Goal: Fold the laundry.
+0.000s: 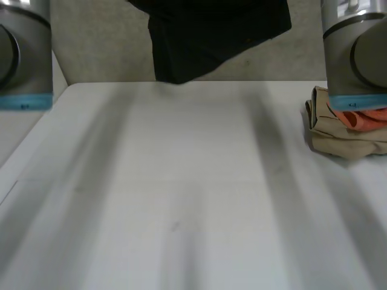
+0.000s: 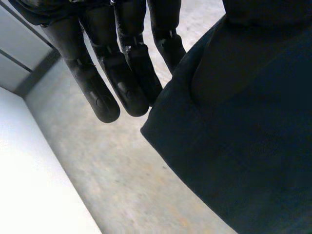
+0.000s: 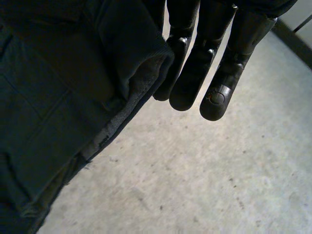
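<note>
A black garment (image 1: 211, 36) hangs in the air above the far edge of the white table (image 1: 181, 181), with its lower corner just over that edge. In the left wrist view my left hand (image 2: 122, 83) has straight fingers, and the black garment (image 2: 243, 146) runs close beside them and hangs down past the fingertips. In the right wrist view my right hand (image 3: 195, 83) also has straight fingers, with a hemmed edge of the garment (image 3: 48, 122) bunched against them. Both hands hold the cloth up. The thumbs are hidden by the fabric.
A folded pile of beige cloth (image 1: 344, 136) with an orange piece (image 1: 366, 118) on top lies at the table's right side, under my right arm (image 1: 357, 54). My left arm (image 1: 24, 54) stands at the left edge. Grey floor (image 3: 195, 170) lies beyond the table.
</note>
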Tool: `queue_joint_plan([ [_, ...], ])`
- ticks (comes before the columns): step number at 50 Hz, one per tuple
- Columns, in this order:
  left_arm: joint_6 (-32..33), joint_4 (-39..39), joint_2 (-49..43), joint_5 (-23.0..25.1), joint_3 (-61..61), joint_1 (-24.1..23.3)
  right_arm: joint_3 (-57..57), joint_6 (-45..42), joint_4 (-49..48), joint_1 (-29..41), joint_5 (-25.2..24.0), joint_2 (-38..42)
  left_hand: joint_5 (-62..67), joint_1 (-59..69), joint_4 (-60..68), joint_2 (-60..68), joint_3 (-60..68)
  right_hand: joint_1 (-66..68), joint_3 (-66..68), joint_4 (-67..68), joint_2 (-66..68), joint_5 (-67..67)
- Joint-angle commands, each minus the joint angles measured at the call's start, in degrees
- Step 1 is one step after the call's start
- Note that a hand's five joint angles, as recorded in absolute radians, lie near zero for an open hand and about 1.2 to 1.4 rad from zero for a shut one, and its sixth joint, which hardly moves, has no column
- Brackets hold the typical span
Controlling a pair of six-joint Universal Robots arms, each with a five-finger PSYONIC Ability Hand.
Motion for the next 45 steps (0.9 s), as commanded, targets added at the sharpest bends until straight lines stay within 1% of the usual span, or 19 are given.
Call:
queue_joint_plan([
  [1,-0.2,-1.8,1.6,0.3,-13.3,-0.3,5.2,0.0,3.0,0.0,-0.5,1.5,14.0,15.1,11.2,11.5,11.7,24.2,12.2,12.0,12.8,13.8],
  [4,-0.1,-1.8,1.6,0.4,-21.0,-0.5,9.4,-0.1,4.1,0.0,-1.4,3.6,14.0,15.1,11.2,11.5,11.7,24.2,12.2,12.0,12.8,13.8],
  [9,0.1,-2.0,0.3,0.4,-33.5,-0.8,16.5,-0.7,9.1,0.7,-5.6,9.9,14.0,15.1,11.2,11.5,11.7,24.2,12.2,12.0,12.8,13.8],
  [12,0.6,-2.5,-1.2,0.4,-37.0,-1.5,19.2,-1.0,11.6,1.9,-6.1,11.5,14.0,15.1,11.2,11.5,11.7,24.2,12.2,12.0,12.8,13.8],
  [15,1.1,-5.8,-1.9,0.2,-40.5,-3.0,22.0,-1.1,15.0,2.0,-5.9,11.4,14.0,15.1,11.2,11.5,11.7,24.2,12.2,12.0,12.8,13.8],
  [19,2.4,-15.8,1.5,-0.2,-43.3,-3.1,25.3,-1.1,21.4,1.9,-5.9,9.9,14.0,15.1,11.2,11.5,11.7,24.2,12.2,12.0,12.8,13.8],
  [20,2.6,-18.2,2.6,-0.2,-43.6,-3.0,26.7,-1.4,24.9,1.9,-6.0,8.0,14.0,15.1,11.2,11.5,11.7,24.2,12.2,12.0,12.8,13.8],
  [21,2.9,-23.1,4.5,-0.2,-44.5,-3.0,27.4,-1.5,26.7,1.9,-6.0,6.7,14.0,15.1,11.2,11.5,11.7,24.2,12.2,12.0,12.8,13.8],
  [24,3.0,-30.6,7.3,-0.3,-46.1,-3.2,30.1,-1.7,34.4,1.8,-6.1,1.0,14.0,15.1,11.2,11.5,11.7,24.2,12.2,12.0,12.8,13.8],
  [25,3.0,-35.6,9.0,-0.4,-47.2,-3.6,30.9,-1.7,36.4,1.8,-6.2,-0.1,14.0,15.1,11.2,11.5,11.7,24.2,12.2,12.0,12.8,13.8],
  [27,3.0,-39.9,11.4,-0.4,-48.6,-3.7,32.4,-1.7,40.4,1.8,-6.3,-2.2,14.0,15.1,11.2,11.5,11.7,24.2,12.2,12.0,12.8,13.8],
  [28,3.0,-43.4,14.0,-0.4,-49.9,-3.9,33.8,-1.8,44.4,1.8,-6.3,-4.1,14.0,15.1,11.2,11.5,11.7,24.2,12.2,12.0,12.8,13.8],
  [31,3.0,-47.4,17.6,-0.4,-51.4,-4.6,36.2,-2.9,50.3,1.7,-6.3,-6.3,14.0,15.1,11.2,11.5,11.7,24.2,12.2,12.0,12.8,13.8],
  [32,3.2,-49.4,19.5,-0.4,-52.1,-5.3,38.1,-5.0,54.3,1.6,-6.2,-7.6,14.0,15.1,11.2,11.5,11.7,24.2,12.2,12.0,12.8,13.8],
  [36,3.5,-54.4,22.0,-0.2,-52.2,-7.5,42.3,-12.2,60.5,1.6,-6.1,-9.3,14.0,15.1,11.2,11.5,11.7,24.2,12.2,12.0,12.8,13.8],
  [39,3.9,-56.1,22.3,-0.1,-51.5,-8.7,44.2,-14.5,60.1,1.6,-6.2,-9.4,13.0,14.2,10.3,10.6,10.7,24.2,12.2,12.0,12.8,13.8],
  [42,4.8,-56.2,22.1,-0.2,-51.0,-8.8,44.6,-14.2,58.4,1.6,-6.2,-9.3,-37.8,-36.7,-40.5,-40.2,-40.1,24.2,12.2,12.0,12.8,13.8],
  [43,6.3,-56.2,21.8,-0.2,-50.2,-8.9,44.7,-14.1,57.0,1.6,-6.2,-9.2,-50.3,-49.1,-53.0,-52.7,-52.6,24.2,12.2,12.0,12.8,13.8],
  [45,8.1,-56.0,21.6,0.0,-48.8,-8.9,44.8,-14.1,55.5,1.6,-6.2,-9.2,-50.8,-49.6,-53.5,-53.2,-53.1,24.2,12.2,12.0,12.8,13.8],
])
